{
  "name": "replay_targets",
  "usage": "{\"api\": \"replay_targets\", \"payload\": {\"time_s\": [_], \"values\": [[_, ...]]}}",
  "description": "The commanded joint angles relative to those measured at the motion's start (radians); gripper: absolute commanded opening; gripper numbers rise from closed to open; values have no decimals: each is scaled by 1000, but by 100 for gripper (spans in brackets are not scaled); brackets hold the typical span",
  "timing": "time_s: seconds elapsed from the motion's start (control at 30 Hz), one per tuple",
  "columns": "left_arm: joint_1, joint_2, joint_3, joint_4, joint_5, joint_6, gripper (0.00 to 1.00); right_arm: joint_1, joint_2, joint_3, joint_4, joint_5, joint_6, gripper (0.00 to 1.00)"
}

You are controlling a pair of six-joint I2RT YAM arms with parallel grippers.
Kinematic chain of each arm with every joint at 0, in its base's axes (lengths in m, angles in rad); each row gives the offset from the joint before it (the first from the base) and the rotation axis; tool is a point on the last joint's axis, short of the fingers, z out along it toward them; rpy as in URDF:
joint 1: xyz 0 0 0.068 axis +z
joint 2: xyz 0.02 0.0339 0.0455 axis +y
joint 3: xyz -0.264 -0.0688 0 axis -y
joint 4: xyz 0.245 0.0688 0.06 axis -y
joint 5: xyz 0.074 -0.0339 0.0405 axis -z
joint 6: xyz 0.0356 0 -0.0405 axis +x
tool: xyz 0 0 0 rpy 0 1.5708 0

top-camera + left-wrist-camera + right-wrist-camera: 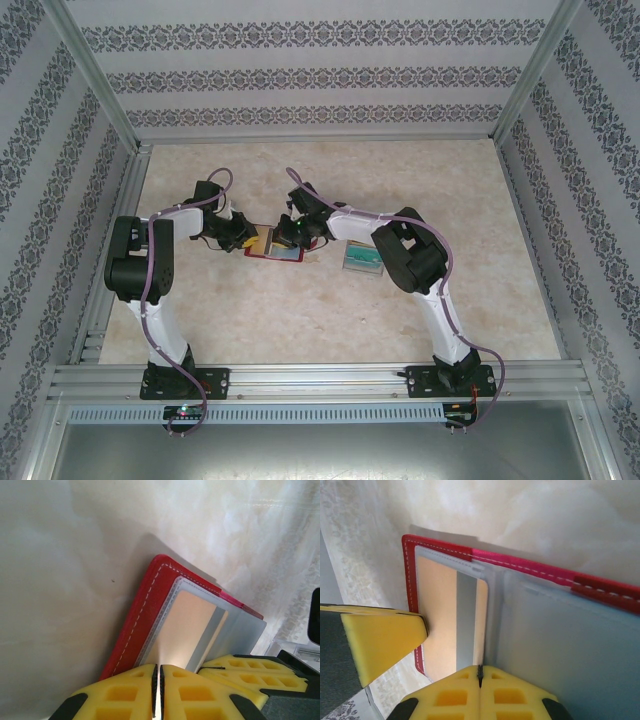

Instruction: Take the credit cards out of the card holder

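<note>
Our card holder (136, 625) lies open on the bench (300, 320). The left fingers (154, 681) are closed at its edge, and the right fingers (476, 678) are closed too, perhaps pinching the beige card (437, 620). We pull straight along the pocket.

This is a laboratory robot cell. A silver aluminium profile frame (320, 378) surrounds a beige marble-patterned table top (300, 320). White panels with grey ornamental wallpaper stripes (320, 70) close three sides.

card holder (147, 615): red, white stitching | credit card (445, 620): beige, grey stripe
</note>
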Motion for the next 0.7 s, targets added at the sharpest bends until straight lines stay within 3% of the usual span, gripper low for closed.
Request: {"api": "replay_targets", "payload": {"time_s": [0.0,0.37,0.53,0.67], "values": [[0,-6,-9,-54,-34,24,13,-12,-36,-40,39,-1,-1,0],[0,-1,-11,-53,-40,18,11,-31,-74,-104,74,-12,-4,0],[0,2,-11,-54,-36,18,11,-18,-57,-62,77,-18,-3,11],[0,2,-12,-55,-33,19,11,-14,-42,-41,79,-27,1,13]]}}
